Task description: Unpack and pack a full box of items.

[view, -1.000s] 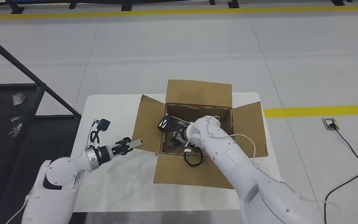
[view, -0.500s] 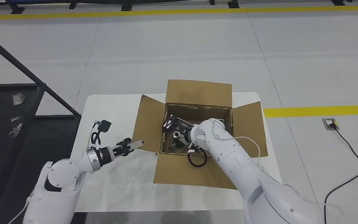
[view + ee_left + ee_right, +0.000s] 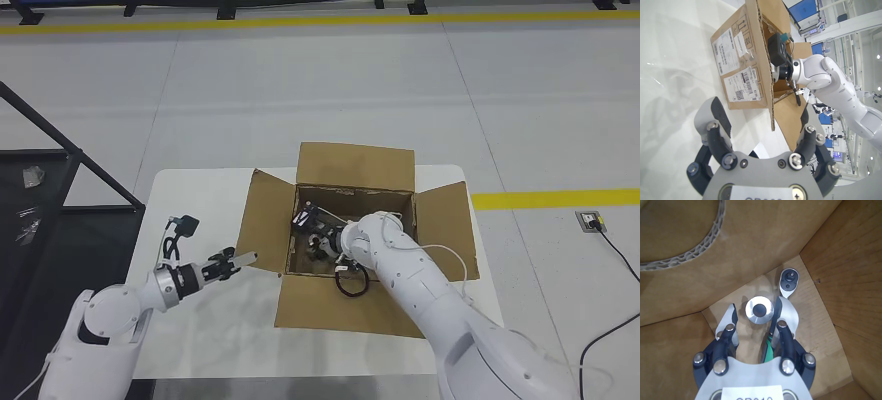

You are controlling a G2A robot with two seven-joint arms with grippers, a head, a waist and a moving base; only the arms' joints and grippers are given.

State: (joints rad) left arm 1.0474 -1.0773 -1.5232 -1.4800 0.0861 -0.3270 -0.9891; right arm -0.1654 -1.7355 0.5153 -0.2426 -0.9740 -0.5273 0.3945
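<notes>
An open cardboard box (image 3: pixel 355 168) stands on the white table (image 3: pixel 195 215). My right arm reaches down into it. On the box floor, my right gripper (image 3: pixel 756 306) is open, its fingers on either side of a round silver metal piece (image 3: pixel 759 309) with a dark centre; a gap shows on one side. A ratchet wrench (image 3: pixel 789 283) with a green handle lies beside that piece, partly under one finger. My left gripper (image 3: pixel 761 108) is open and holds nothing, hovering over the table just outside the box's left flap (image 3: pixel 262 215).
The box flaps spread outward on all sides, the front one (image 3: pixel 330 300) lying toward me. A black cable loop (image 3: pixel 347 283) hangs from the right arm over the box. A black frame (image 3: pixel 40 200) stands left of the table.
The right wrist has shifted slightly to the right inside the box. The left arm has barely moved.
</notes>
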